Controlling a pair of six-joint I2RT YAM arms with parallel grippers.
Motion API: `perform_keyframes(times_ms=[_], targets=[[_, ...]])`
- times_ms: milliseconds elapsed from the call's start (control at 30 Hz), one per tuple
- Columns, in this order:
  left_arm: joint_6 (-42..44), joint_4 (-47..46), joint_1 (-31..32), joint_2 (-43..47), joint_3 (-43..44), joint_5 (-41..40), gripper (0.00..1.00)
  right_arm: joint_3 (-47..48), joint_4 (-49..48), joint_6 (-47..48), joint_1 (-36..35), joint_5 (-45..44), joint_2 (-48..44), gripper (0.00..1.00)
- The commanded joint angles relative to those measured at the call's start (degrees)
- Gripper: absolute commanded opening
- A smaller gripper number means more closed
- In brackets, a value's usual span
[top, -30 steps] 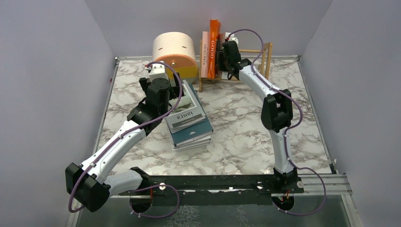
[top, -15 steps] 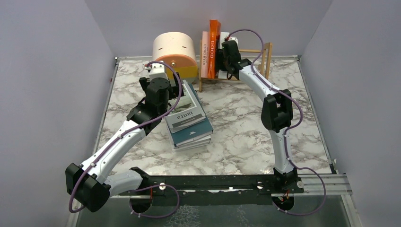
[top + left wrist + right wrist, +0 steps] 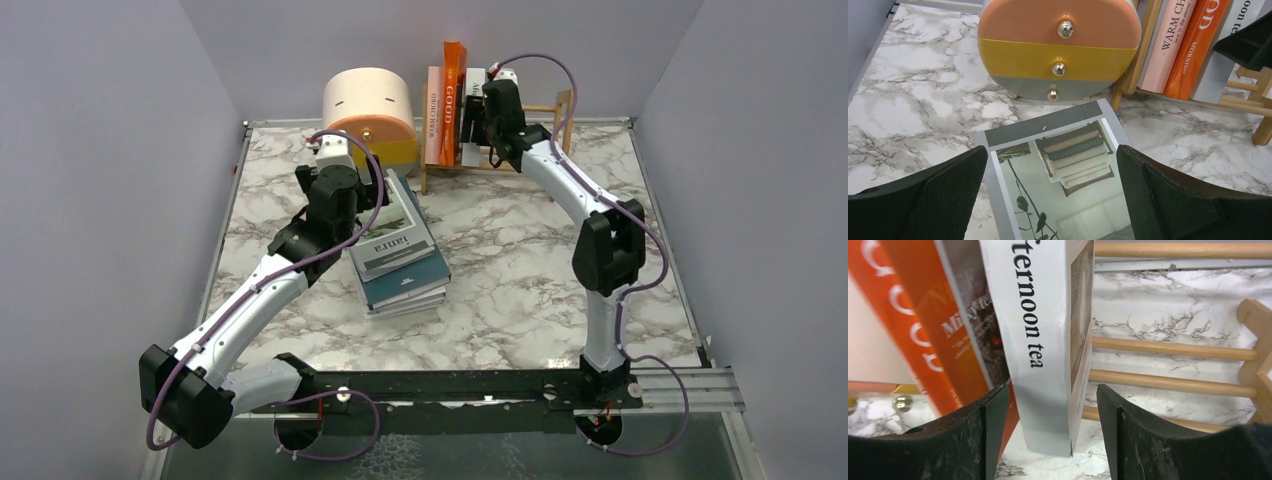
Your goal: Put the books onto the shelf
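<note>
1. Currently the right gripper (image 3: pixel 1050 390) has its jaws apart, straddling the lower end of a white "afternoon tea" book (image 3: pixel 1048 315), with a slim gap on each side.
2. That book stands in the light-wood slatted shelf (image 3: pixel 1173 347), against a tall orange book (image 3: pixel 913 340); a pink book (image 3: pixel 434 130) is next along.
3. Left gripper (image 3: pixel 1050 155) is spread wide over a grey-bordered plant-cover book (image 3: pixel 1058 190) topping the stack of books (image 3: pixel 400 270) on the marble table (image 3: pixel 500 260).
4. Round cream-orange-yellow drawer box (image 3: pixel 1058 45) sits just behind the stack.

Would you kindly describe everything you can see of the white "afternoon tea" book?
The white book is slim, with black spine lettering ending "ternoon tea" and a brownish cover picture. It stands on the wooden shelf, leaning against the orange book. The right gripper, open, straddles its lower end.
</note>
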State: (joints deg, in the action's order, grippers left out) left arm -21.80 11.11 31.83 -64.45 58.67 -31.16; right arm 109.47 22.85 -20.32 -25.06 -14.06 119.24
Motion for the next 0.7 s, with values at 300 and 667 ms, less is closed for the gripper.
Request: perform_keyframes(times_ms=[300, 667], targets=[[-4.58, 8.06, -1.72, 3.34, 1.2, 3.65, 0.99, -20.27, -6.83, -1.89, -1.5, 9.19, -24.58, 0.7], [-6.64, 8.49, -1.8, 3.82, -2.95, 5.7, 0.99, -41.01, -18.06, -9.34, -5.32, 31.63, -36.78, 0.7]])
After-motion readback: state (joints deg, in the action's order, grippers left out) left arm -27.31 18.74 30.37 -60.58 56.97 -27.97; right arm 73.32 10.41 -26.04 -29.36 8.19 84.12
